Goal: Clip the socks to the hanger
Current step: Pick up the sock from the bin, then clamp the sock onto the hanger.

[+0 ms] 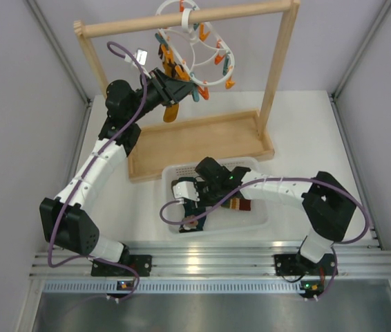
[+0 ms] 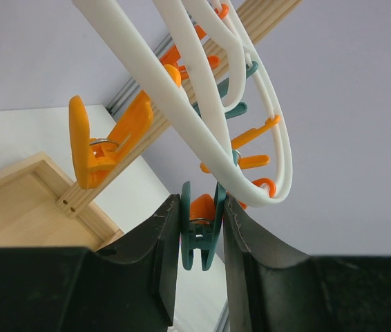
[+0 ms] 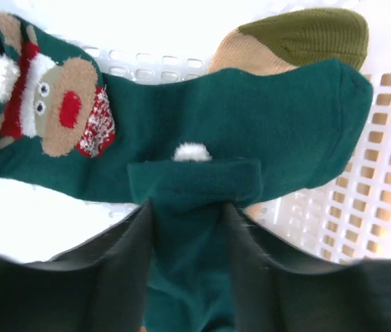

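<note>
- A white surface point(image 1: 320, 124) fills the middle of the top view, matte and evenly lit.
- Plain pale grey walls point(image 1: 16, 104) close it in on the left, back and right.
- Slim aluminium posts point(image 1: 59, 52) run up the two far corners, where the wall panels meet.
- A wooden rail frame point(image 1: 251, 11) stands at the far side of the surface, with two uprights, a round crossbar on top and a shallow, lipped wooden base tray point(image 1: 202, 142).
- Ribbed aluminium rails point(image 1: 209, 257) span the near edge, with a perforated strip point(image 1: 209, 285) just below them in the view.
- A brushed grey metal sheet point(image 1: 216, 311) lies along the bottom of the view.
- The light is soft and diffuse, and the shadows are faint.
</note>
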### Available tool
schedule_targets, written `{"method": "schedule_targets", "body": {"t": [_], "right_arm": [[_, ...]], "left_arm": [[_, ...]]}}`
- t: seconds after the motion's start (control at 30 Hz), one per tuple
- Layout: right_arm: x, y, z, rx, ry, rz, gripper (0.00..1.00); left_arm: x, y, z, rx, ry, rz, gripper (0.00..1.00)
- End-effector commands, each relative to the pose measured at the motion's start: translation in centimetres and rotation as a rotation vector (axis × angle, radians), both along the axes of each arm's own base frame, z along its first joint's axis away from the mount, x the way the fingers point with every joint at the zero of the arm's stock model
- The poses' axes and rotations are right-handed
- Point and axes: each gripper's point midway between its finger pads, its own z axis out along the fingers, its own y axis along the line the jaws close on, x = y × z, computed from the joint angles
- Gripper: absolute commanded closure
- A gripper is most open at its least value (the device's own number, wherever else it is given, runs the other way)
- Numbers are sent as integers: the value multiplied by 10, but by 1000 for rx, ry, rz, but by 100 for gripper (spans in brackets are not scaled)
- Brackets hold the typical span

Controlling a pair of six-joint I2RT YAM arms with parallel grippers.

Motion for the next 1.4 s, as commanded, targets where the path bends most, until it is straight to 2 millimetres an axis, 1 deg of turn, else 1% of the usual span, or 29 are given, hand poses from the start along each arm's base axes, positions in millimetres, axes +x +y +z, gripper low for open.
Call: {"method": "schedule_targets", "body": {"t": [0.0, 0.03, 0.07, 0.1, 0.13, 0.2, 0.23, 0.3, 0.33, 0.37, 0.4, 0.43, 0.47, 0.5, 0.53, 0.6, 0.63, 0.7, 0.73, 0.8, 0.87, 0.9, 0.93, 0.97, 1.13, 1.23, 1.3, 1.33, 1.37], "right_arm": [[4, 14, 12, 54, -42, 21, 66], [4, 16, 19, 71, -46, 24, 73], [3, 14, 23, 76, -42, 20, 88], [4, 15, 31, 90, -44, 17, 95], [2, 15, 46, 124, -49, 16, 99], [2, 10, 64, 158, -45, -4, 100], [2, 10, 88, 215, -57, -3, 100], [14, 2, 115, 308, -37, -69, 100], [12, -2, 139, 384, -37, -72, 100], [25, -12, 151, 431, -30, -133, 100], [29, -11, 167, 504, -28, -131, 100], [35, -18, 190, 585, -57, -157, 100], [47, -28, 200, 641, -48, -231, 100], [52, -32, 205, 673, -63, -260, 100], [61, -33, 232, 764, -126, -272, 100], [72, -39, 255, 871, -138, -340, 100], [79, -40, 276, 940, -184, -351, 100], [84, -41, 296, 1029, -181, -385, 100], [88, -40, 311, 1089, -210, -380, 100], [93, -39, 321, 1140, -198, -407, 100], [102, -33, 324, 1168, -169, -431, 100], [105, -34, 331, 1192, -172, -445, 100], [109, -33, 331, 1205, -168, -456, 100], [109, -33, 340, 1242, -173, -457, 100], [122, -40, 345, 1270, -248, -508, 100], [121, -45, 348, 1291, -297, -497, 100], [117, -44, 345, 1289, -308, -464, 100], [113, -44, 351, 1310, -322, -441, 100], [114, -43, 347, 1306, -318, -442, 100]], "left_arm": [[10, 11, 6, -20, -16, 65, 83], [10, 11, 6, -21, -15, 61, 83], [10, 11, 6, -20, -14, 61, 83], [10, 11, 7, -22, -15, 61, 83], [10, 11, 7, -23, -14, 61, 83], [9, 11, 7, -23, -14, 59, 83], [9, 11, 7, -24, -13, 59, 83], [9, 10, 6, -27, -12, 50, 84], [8, 10, 7, -27, -15, 49, 84], [8, 10, 7, -29, -13, 48, 86], [7, 10, 7, -31, -15, 46, 87], [7, 10, 8, -32, -17, 44, 87], [6, 10, 8, -35, -20, 45, 88], [6, 10, 9, -40, -16, 42, 89], [6, 9, 9, -45, -15, 39, 89], [5, 9, 10, -53, -14, 31, 90], [5, 8, 11, -61, -17, 29, 92], [4, 7, 13, -74, -13, 15, 95], [5, 6, 13, -79, -12, 9, 97], [5, 6, 14, -93, -4, 4, 100], [4, 5, 16, -101, -10, 0, 100], [3, 5, 16, -102, -13, -2, 100], [3, 6, 17, -101, -15, -1, 100], [4, 5, 15, -99, -14, -1, 100], [4, 5, 15, -91, -22, -3, 100], [5, 5, 15, -90, -22, -2, 100], [6, 4, 12, -88, -15, -5, 100], [6, 4, 13, -89, -15, -6, 100], [6, 4, 13, -90, -14, -6, 100]]}}
